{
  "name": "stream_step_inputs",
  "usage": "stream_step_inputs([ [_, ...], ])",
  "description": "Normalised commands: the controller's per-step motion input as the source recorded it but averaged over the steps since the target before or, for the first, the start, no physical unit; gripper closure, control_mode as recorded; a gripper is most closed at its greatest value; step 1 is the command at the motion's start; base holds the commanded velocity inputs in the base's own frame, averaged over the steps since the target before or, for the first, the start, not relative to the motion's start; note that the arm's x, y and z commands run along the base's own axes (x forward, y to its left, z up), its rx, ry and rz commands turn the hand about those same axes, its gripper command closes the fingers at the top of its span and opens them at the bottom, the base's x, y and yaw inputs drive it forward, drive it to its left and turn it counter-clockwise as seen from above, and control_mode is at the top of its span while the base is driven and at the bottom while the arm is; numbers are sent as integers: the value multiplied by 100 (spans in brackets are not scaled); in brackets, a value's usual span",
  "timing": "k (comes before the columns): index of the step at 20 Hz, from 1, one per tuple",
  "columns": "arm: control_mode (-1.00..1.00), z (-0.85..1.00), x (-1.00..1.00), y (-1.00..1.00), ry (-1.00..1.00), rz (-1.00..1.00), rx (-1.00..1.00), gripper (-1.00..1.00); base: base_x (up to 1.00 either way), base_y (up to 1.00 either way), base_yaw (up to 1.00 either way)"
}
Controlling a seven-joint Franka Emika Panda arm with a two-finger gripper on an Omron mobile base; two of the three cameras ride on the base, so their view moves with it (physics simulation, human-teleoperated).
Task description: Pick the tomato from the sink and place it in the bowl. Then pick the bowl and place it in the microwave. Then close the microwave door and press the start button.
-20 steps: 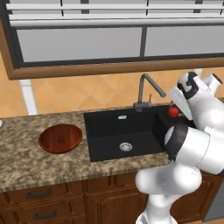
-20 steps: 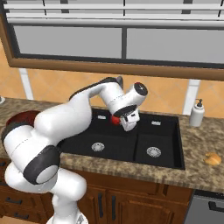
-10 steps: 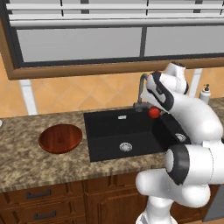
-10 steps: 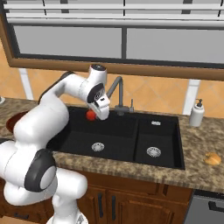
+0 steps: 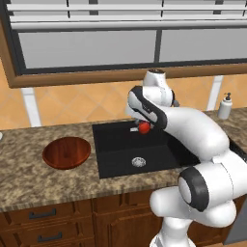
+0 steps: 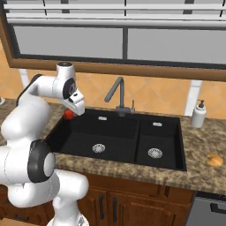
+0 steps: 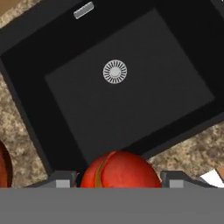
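- The gripper (image 5: 143,126) was clamped on the tomato (image 5: 144,127), held above the sink (image 5: 116,154).
- The wooden bowl (image 5: 66,153) sat on the counter beside the sink.

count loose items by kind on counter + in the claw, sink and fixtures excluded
tomato: 1, held in the claw above the sink
wooden bowl: 1
soap bottle: 1
small orange item: 1, too small to tell what it is
total: 4
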Motion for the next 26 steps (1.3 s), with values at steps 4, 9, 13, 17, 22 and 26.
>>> stream_step_inputs([
  [4,-100,0,35,100,9,14,-2,100,0,0,0],
  [9,-100,-2,31,100,2,4,-10,100,0,0,0],
  [13,-100,-13,14,100,0,0,-16,100,0,0,0],
  [17,-100,-26,18,96,0,0,-6,100,0,0,0],
  [22,-100,-25,23,84,0,0,1,100,0,0,0],
  [26,-100,-35,22,47,2,3,1,100,0,0,0],
])
